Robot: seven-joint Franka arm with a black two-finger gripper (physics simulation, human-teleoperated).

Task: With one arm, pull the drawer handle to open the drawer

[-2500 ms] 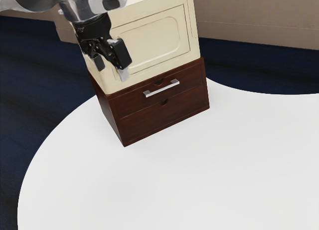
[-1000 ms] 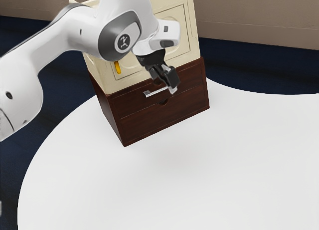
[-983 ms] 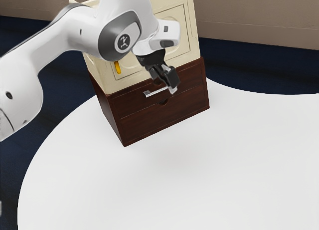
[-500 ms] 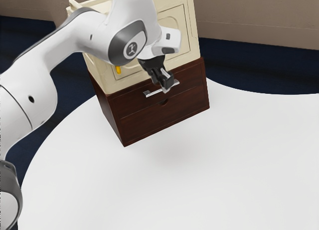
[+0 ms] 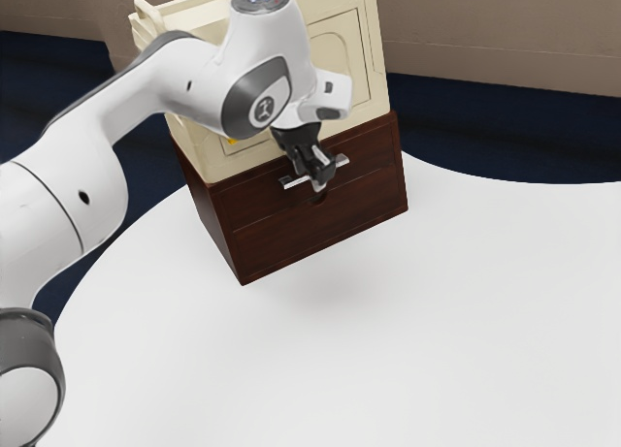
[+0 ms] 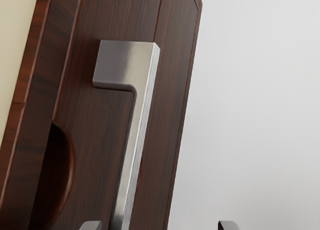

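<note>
gripper's (image 5: 321, 178) open, fingers apart. handle (image 6: 136, 135) looks like stiff metal, maybe slippery, so i'd grab mid-bar. it's between the fingertips (image 6: 91, 225), nearer one, roughly midway between the side edges of the upper drawer front (image 5: 257, 197), which looks shut.
</note>
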